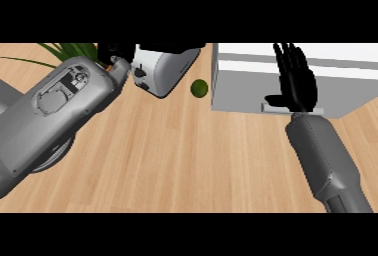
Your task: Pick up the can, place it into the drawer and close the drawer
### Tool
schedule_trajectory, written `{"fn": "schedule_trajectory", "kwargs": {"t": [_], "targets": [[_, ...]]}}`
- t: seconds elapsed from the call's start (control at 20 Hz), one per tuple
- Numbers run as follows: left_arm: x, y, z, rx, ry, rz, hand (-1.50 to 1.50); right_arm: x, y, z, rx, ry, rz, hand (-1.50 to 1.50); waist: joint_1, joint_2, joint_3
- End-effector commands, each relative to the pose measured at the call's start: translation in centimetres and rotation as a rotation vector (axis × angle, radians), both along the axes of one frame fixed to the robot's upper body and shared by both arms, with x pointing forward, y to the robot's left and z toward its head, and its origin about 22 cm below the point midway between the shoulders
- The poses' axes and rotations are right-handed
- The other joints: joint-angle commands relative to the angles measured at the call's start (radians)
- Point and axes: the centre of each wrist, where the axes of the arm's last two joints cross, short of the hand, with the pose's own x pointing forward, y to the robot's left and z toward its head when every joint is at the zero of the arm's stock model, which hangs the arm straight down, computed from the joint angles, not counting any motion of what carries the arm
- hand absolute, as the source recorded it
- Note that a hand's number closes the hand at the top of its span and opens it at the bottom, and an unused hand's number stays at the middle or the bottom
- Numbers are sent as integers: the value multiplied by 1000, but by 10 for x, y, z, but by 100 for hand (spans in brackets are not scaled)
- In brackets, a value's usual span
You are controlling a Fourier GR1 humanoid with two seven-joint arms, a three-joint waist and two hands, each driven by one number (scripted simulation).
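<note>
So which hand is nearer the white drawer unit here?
The right. The right hand, fingers straight, lies against the white drawer unit front, just above its handle. The left hand is far across the counter, beside the toaster, near the plant.

No text, label, brand, number or sign can be read anywhere in the head view. The toaster (164,67) at 11 o'clock shows only plain dark controls on its side, the white drawer unit (347,85) at 2 o'clock has blank faces, and the grey forearms carry no markings.
</note>
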Motion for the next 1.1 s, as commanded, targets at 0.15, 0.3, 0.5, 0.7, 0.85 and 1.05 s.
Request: {"fn": "schedule_trajectory", "kwargs": {"t": [0.15,0.3,0.5,0.7,0.85,1.05], "targets": [[-9,22,-9,3,11,-1,-150,31,5,15,25,1,-30,-150,15,28,16],[-13,28,-27,19,16,9,-150,38,27,17,29,-17,-18,-150,12,29,15],[-28,16,-34,12,9,-19,-150,48,33,32,19,-20,-30,-150,27,27,15],[-27,35,-34,7,23,-7,-150,57,36,50,41,-18,-25,-150,30,33,15],[-31,38,-47,6,23,-17,-150,60,37,55,46,-31,-39,-150,33,37,15],[-39,40,-52,22,16,-15,-150,62,32,60,77,-32,-38,-150,38,38,16]]}}
